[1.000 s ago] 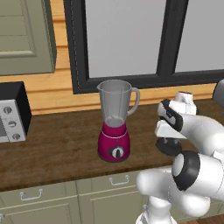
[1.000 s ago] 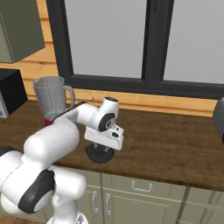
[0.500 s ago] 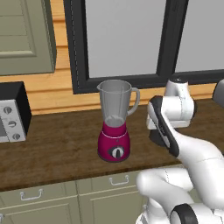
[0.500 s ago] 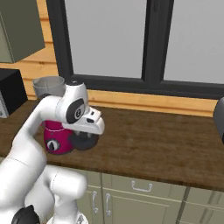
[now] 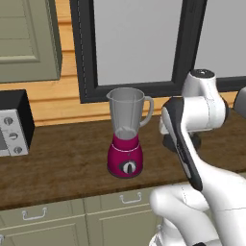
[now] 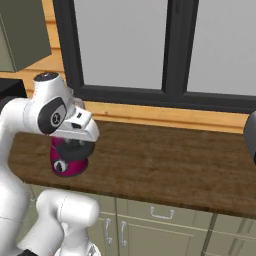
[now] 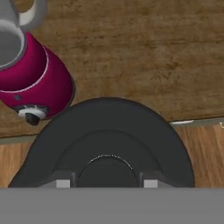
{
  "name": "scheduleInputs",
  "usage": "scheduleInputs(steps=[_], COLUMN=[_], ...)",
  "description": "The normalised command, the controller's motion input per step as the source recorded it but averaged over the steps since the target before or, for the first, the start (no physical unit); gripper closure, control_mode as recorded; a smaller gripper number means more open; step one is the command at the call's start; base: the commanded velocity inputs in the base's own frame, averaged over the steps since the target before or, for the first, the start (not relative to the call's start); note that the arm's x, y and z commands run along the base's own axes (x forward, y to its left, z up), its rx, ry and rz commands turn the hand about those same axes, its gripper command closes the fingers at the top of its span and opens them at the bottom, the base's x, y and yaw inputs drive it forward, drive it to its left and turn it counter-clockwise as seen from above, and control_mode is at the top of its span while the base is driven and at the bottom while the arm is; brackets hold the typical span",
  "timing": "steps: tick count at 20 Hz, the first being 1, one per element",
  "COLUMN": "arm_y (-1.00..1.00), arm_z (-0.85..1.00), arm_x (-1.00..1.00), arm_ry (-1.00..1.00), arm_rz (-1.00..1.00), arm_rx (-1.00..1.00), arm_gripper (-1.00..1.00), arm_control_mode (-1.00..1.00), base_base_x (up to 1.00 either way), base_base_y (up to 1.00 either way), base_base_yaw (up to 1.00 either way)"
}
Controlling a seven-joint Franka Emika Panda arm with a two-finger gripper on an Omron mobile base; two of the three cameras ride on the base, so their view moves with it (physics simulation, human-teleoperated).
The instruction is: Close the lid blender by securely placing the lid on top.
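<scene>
The blender (image 5: 126,134) stands on the wooden counter, a clear grey jar with a handle on a magenta base with a dial. Its jar mouth is uncovered. My gripper (image 7: 107,182) is shut on the knob of the lid (image 7: 109,140), a flat black disc hanging under the hand. In the left base view the lid (image 5: 169,142) hangs to the right of the blender, well below the jar's rim. From the right base view the lid (image 6: 76,147) overlaps the magenta base (image 6: 67,164), and my arm hides the jar.
A black-and-silver boxy appliance (image 5: 12,126) sits at the counter's left end. A dark object (image 6: 250,134) shows at the right edge. A dark-framed window (image 5: 134,48) runs behind the counter; cabinet fronts (image 5: 72,216) lie below its front edge.
The arm has swung the hand and the held lid leftwards along the counter, closer to the blender. The blender has not moved.
</scene>
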Motion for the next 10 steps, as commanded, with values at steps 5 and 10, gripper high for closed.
scheduleInputs(steps=[5,10], arm_y=[0.14,0.40], arm_z=[1.00,1.00], arm_x=[-0.51,-0.17], arm_ry=[0.00,0.00], arm_rz=[0.00,0.00], arm_rx=[0.00,0.00], arm_gripper=[1.00,1.00], arm_control_mode=[-1.00,-1.00], base_base_x=[0.00,0.00], base_base_y=[0.00,0.00], base_base_yaw=[0.00,0.00])
